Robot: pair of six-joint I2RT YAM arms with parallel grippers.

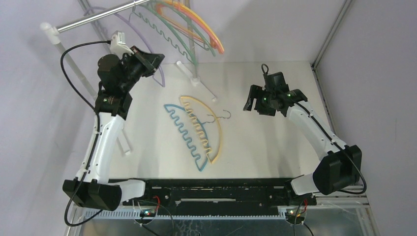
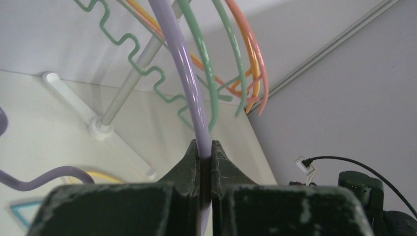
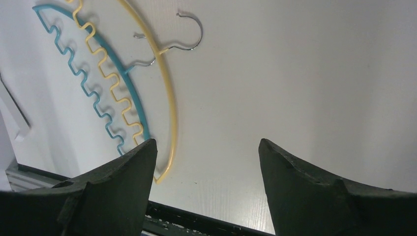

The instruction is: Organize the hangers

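Pinches purple hanger (image 2: pixel 184 73) in left claw (image 2: pixel 206 147) near rail (image 1: pixel 93 18); holds right claw (image 3: pixel 206 142) spread above table (image 3: pixel 305 98), right of yellow hanger (image 3: pixel 170 98) edge.

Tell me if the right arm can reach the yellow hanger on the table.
Probably yes. The right gripper hangs open and empty beside the yellow hanger, nothing between them; the overlapping teal hanger may crowd the grip.

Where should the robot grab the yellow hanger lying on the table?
The smooth outer arch of the yellow hanger, from straight above with the open right gripper: it lies flat, and that side is clear of the blue hanger.
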